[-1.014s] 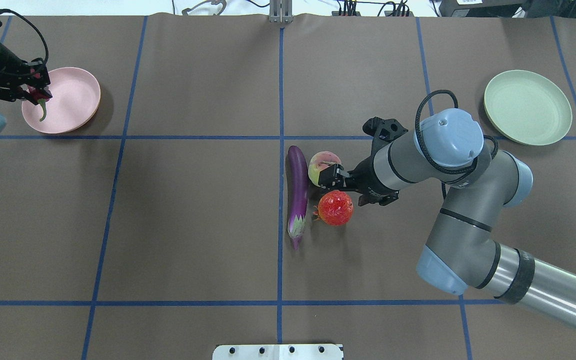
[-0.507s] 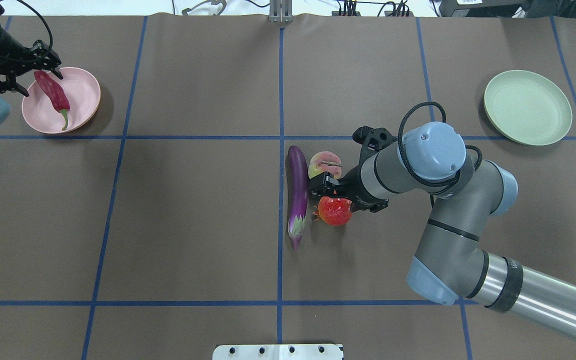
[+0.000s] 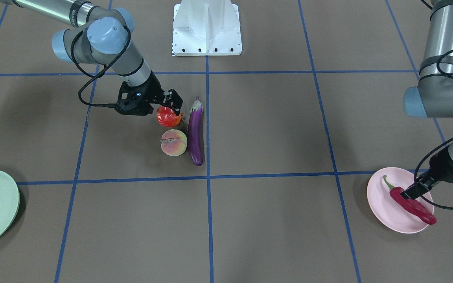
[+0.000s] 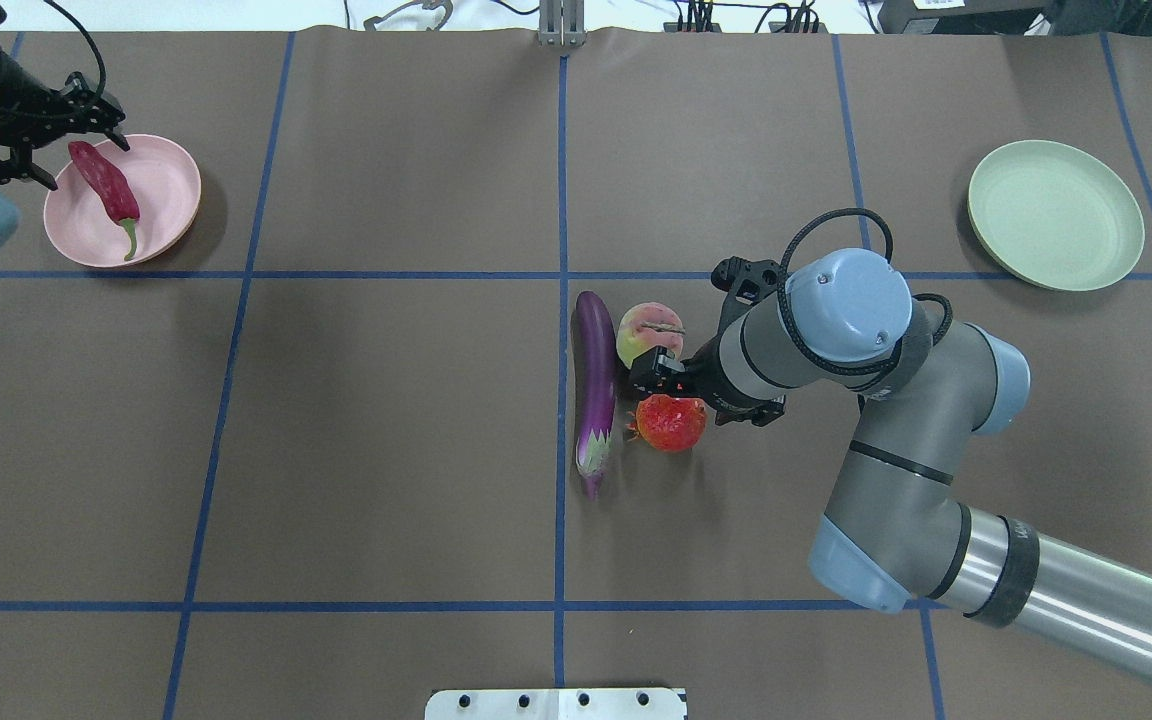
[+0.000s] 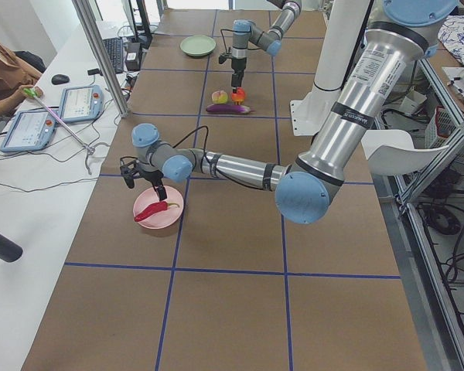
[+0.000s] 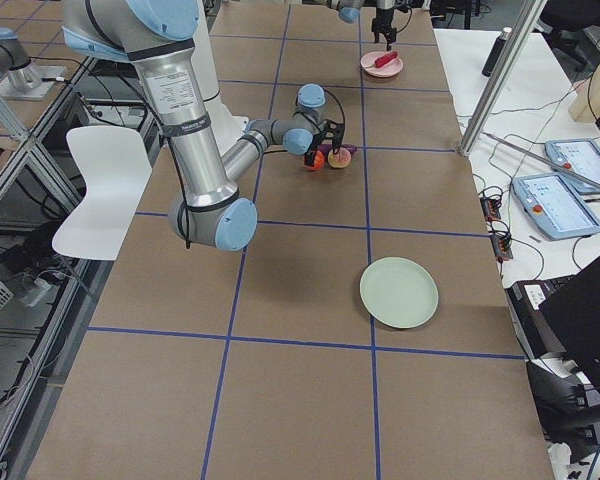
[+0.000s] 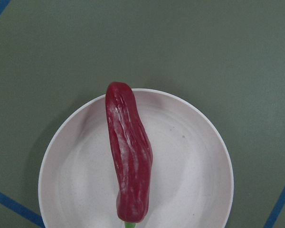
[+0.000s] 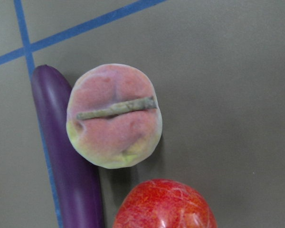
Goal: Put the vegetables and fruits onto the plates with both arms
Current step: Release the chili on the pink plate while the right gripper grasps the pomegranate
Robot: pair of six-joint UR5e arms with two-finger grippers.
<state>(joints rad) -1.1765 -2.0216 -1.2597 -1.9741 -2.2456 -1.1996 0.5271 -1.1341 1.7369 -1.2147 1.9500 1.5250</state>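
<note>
The red chili (image 4: 108, 187) lies loose on the pink plate (image 4: 166, 190), also seen in the left wrist view (image 7: 130, 161). My left gripper (image 4: 86, 165) is open, just over the chili's blunt end at the plate's far left rim. The purple eggplant (image 4: 594, 380), the peach (image 4: 641, 325) and the red-orange pomegranate-like fruit (image 4: 671, 425) lie close together at mid-table. My right gripper (image 4: 648, 380) hovers open and empty over the gap between peach and pomegranate. The right wrist view shows the peach (image 8: 114, 123) and the fruit (image 8: 164, 206) below. The mint green plate (image 4: 1054, 215) is bare.
The white base block (image 4: 556, 703) sits at the near table edge. Blue tape lines (image 4: 562, 180) grid the brown mat. An operator (image 5: 4, 69) with tablets sits beyond the table's far edge.
My left gripper opened and let the chili drop flat onto the pink plate, then drew back a little. My right gripper moved down a little, staying over the gap between peach and pomegranate.
</note>
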